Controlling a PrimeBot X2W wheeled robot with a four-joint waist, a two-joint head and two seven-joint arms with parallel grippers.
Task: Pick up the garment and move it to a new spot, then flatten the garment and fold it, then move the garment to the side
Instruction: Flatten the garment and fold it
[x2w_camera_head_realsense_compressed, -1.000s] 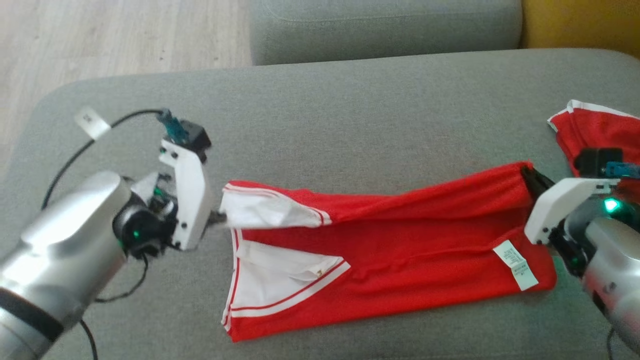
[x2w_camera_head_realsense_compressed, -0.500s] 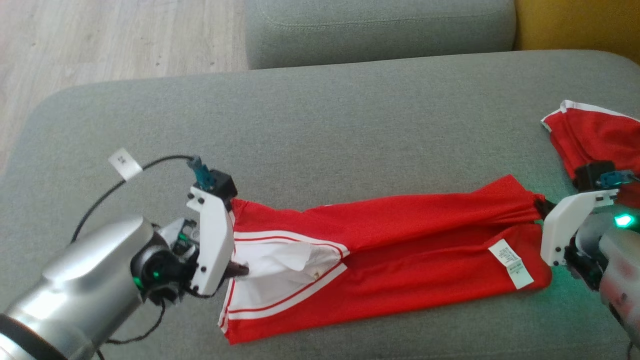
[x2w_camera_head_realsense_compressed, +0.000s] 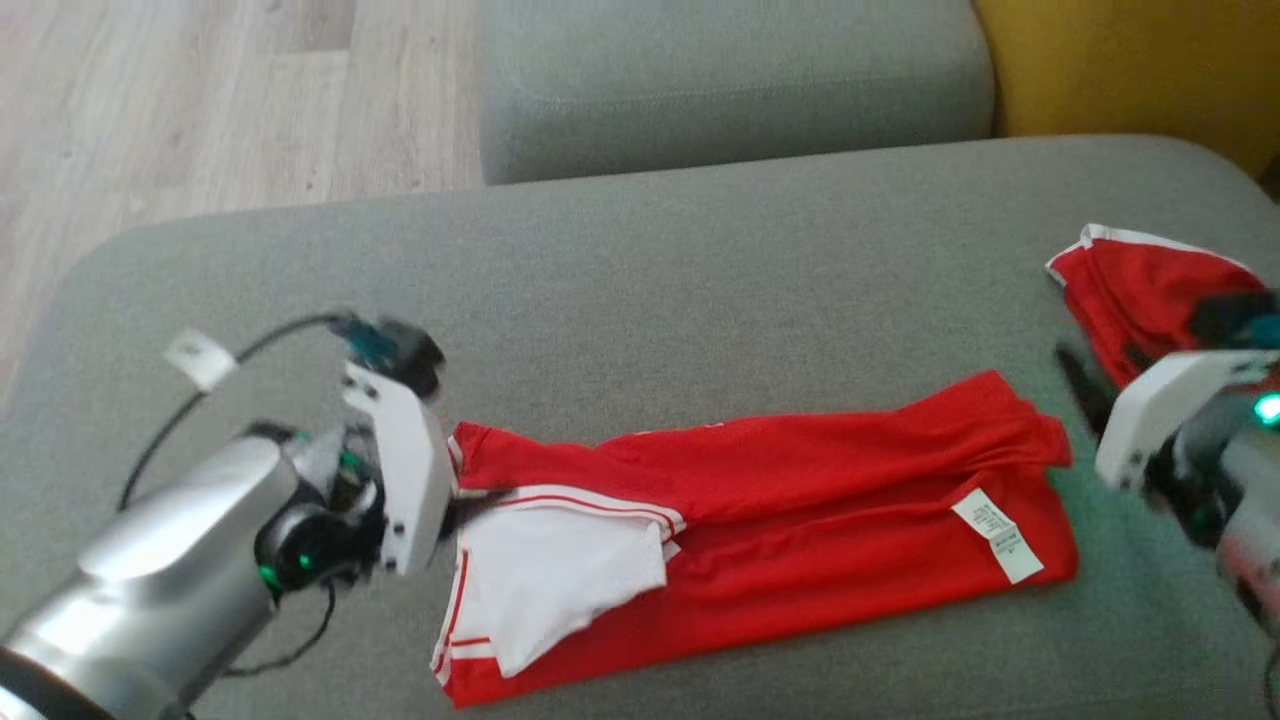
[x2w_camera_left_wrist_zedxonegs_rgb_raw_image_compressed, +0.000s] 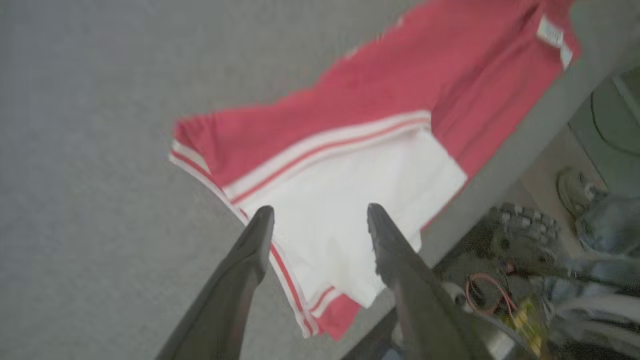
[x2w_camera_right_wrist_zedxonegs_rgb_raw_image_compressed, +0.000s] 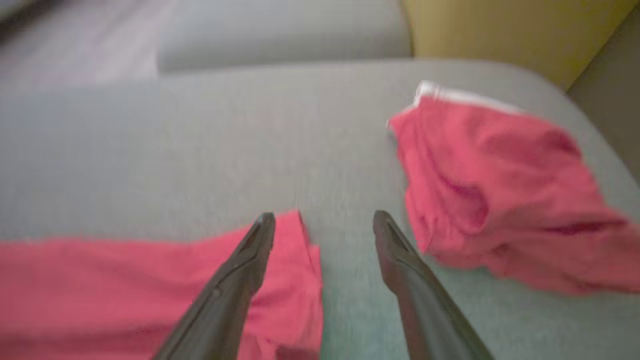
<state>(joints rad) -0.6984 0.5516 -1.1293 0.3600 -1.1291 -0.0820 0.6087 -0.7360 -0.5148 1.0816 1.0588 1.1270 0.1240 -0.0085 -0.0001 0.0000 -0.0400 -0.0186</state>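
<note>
Garment (x2w_camera_head_realsense_compressed: 800, 510), red smooth fabric, lies folded oblong; left gripper (x2w_camera_left_wrist_zedxonegs_rgb_raw_image_compressed: 319, 210) and right gripper (x2w_camera_right_wrist_zedxonegs_rgb_raw_image_compressed: 324, 216) both released.

The left pincer (x2w_camera_left_wrist_zedxonegs_rgb_raw_image_compressed: 320, 209) has long dark fingers (x2w_camera_left_wrist_zedxonegs_rgb_raw_image_compressed: 240, 280), a white screwed bracket (x2w_camera_head_realsense_compressed: 405, 480) and silver forearm (x2w_camera_head_realsense_compressed: 150, 570).

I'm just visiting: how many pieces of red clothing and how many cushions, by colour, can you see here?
Red garments: 2, the long garment in the middle and the crumpled garment at the right.
Grey cushions: 2, the large cushion under both and the back cushion behind it.
Yellow cushions: 1, the yellow cushion at the top right.
Total: 5
</note>
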